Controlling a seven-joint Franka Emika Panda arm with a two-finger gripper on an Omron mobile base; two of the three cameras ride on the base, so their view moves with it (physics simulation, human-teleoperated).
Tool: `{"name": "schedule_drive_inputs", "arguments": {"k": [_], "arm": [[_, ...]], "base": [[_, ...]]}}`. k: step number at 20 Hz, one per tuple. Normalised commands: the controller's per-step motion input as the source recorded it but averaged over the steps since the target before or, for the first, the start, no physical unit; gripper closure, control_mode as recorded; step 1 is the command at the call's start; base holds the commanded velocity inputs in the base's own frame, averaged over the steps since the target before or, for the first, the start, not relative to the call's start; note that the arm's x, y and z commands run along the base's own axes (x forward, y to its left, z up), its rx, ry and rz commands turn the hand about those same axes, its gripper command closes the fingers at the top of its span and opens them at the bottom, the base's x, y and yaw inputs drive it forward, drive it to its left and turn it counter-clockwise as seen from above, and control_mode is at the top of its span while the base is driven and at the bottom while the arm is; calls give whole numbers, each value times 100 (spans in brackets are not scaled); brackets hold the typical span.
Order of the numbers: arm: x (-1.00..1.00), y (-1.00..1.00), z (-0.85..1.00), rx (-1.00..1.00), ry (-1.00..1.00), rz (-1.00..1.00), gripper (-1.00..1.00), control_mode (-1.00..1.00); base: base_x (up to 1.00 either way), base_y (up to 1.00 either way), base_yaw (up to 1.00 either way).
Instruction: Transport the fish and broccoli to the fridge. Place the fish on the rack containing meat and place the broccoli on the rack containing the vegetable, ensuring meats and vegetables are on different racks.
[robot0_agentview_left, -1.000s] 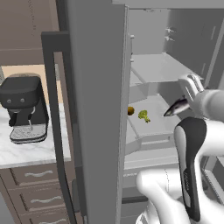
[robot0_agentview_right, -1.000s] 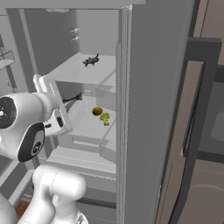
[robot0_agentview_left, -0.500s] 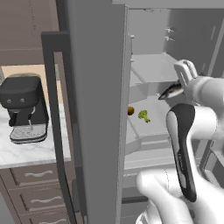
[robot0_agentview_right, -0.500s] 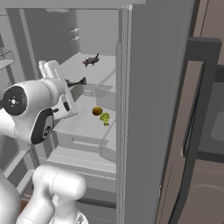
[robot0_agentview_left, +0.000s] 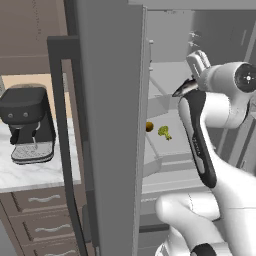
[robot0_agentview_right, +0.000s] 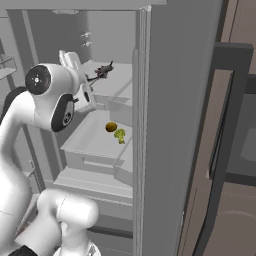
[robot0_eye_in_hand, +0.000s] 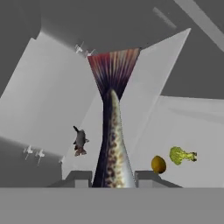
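Note:
The fridge (robot0_agentview_left: 111, 125) stands open. My gripper (robot0_eye_in_hand: 113, 178) is shut on the fish (robot0_eye_in_hand: 111, 131), a speckled body whose fanned tail points at the upper rack. In the left base view the gripper (robot0_agentview_left: 191, 83) holds the fish (robot0_agentview_left: 183, 89) just above the upper shelf's front edge. A small dark piece of meat (robot0_eye_in_hand: 80, 141) lies on that upper rack (robot0_agentview_right: 112, 82). One rack lower, the broccoli (robot0_agentview_left: 164, 132) rests beside the orange-brown vegetable (robot0_agentview_left: 149, 126), both clear of the gripper.
The open fridge door (robot0_agentview_right: 175, 125) stands close on one side of the arm. A black coffee machine (robot0_agentview_left: 27, 122) sits on the marble counter (robot0_agentview_left: 35, 172) to the left. A dark built-in oven (robot0_agentview_right: 240, 145) is to the right.
The arm has risen, carrying the fish from the level of the lower rack up to the upper rack. Broccoli, vegetable and meat have stayed put.

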Motion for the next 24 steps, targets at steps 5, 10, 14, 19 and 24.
{"name": "schedule_drive_inputs", "arguments": {"k": [5, 10, 14, 19, 24], "arm": [[90, 0, -4, 0, 2, 4, 100, -100], [92, 0, -16, 0, 1, 5, 100, -100], [51, 0, -19, 0, 6, 5, 100, -100], [26, 0, -19, 0, 10, 3, 100, -100], [19, 0, -20, 0, 11, 0, 100, -100]], "base": [[0, 0, 0], [0, 0, 0], [0, 0, 0], [0, 0, 0], [0, 0, 0]]}}
